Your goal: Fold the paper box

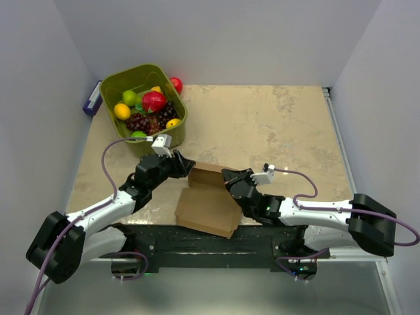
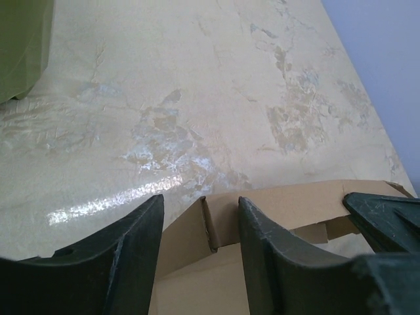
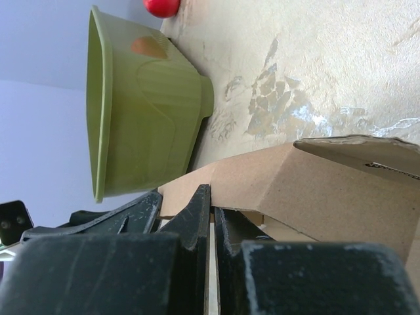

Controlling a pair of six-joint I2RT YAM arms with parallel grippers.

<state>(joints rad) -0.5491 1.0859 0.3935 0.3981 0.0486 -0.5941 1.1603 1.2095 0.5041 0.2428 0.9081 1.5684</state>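
Up top in the overhead view, the paper box point(image 1: 207, 207) is sitting in the lower middle of the frame, at the near edge of the counter point(image 1: 275, 125). It's half folded, with its back wall standing up. The left fingers point(image 1: 185, 164) are reaching in at its upper left corner, and the right fingers point(image 1: 231, 177) are meeting its upper right side. A green bin point(image 1: 108, 88) of fruit is sitting in the upper left.

Left wrist view: the left fingers point(image 2: 141, 236) are standing apart, not squeezing anything. A raised corner of the box point(image 2: 289, 207) is poking up in the gap between them.

Right wrist view: the right fingers point(image 3: 197, 216) are pressing tight together at the lower middle. They're pinching what looks like a thin edge of the box point(image 3: 315, 190), whose wall is running off to the right. The bin point(image 3: 151, 105) is filling the upper left, with a red fruit point(image 3: 162, 5) peeking in at the top edge.
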